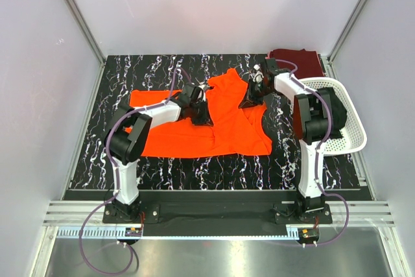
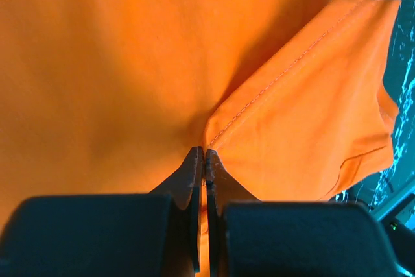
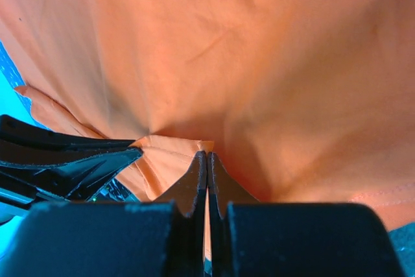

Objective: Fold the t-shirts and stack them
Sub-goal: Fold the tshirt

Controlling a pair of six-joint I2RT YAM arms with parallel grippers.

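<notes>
Orange t-shirt (image 1: 188, 139) lies spread on the marbled table (image 1: 162, 173), long axis left to right, neckline apparently rightward, not yet folded. Near its middle the left gripper (image 2: 204, 160) and right gripper (image 3: 207, 160) are each pinched onto its cloth. Beyond, far right, the maroon t-shirt (image 1: 298, 61) sits folded; stacking seems barely started.

The top view is lit brightly and evenly from above; only soft shadows are cast on the orange t-shirt (image 1: 194, 141) near the frame's centre. In both wrist views colours are oversaturated, and the bottom edge is rendered dark and slightly blurred.
</notes>
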